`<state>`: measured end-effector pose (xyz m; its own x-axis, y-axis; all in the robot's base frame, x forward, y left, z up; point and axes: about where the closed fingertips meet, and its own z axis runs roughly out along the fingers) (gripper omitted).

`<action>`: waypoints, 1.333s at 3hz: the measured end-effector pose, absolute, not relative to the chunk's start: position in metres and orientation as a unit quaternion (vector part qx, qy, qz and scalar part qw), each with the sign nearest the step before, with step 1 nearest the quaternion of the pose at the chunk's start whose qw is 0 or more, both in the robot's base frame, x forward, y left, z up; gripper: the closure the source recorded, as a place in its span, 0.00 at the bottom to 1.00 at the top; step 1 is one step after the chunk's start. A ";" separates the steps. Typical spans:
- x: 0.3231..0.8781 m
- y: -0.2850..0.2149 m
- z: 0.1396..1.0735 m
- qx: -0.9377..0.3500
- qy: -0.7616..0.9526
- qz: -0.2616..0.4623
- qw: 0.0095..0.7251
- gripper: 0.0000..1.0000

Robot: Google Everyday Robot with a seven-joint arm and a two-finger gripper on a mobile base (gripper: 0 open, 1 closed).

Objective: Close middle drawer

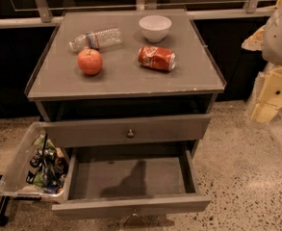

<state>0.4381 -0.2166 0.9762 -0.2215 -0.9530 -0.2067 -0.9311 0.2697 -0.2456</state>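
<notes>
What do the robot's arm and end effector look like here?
At the view's right edge, the arm is a smooth, rounded grey-white shell. Below it, the end effector is cream-yellow, built of flat angular pieces with a small dark hole. No cables or markings show.

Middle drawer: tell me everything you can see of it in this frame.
The middle drawer is a wide, shallow grey drawer, wood by its look, pulled far out below the top drawer. Its flat front faces the camera; the bare grey inside holds only a shadow. A clear plastic bin stands close beside its left wall. The gripper hangs off to the right, apart from it.
</notes>
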 end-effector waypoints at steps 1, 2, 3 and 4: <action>0.438 -0.217 0.976 -0.603 0.781 -0.034 0.159 0.00; 0.435 -0.216 0.967 -0.601 0.783 -0.024 0.160 0.00; 0.425 -0.211 0.941 -0.602 0.782 0.003 0.162 0.00; 0.411 -0.206 0.908 -0.603 0.780 0.031 0.164 0.17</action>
<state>0.4107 -0.2055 0.9076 -0.2196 -0.9306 -0.2927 -0.9506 0.2716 -0.1501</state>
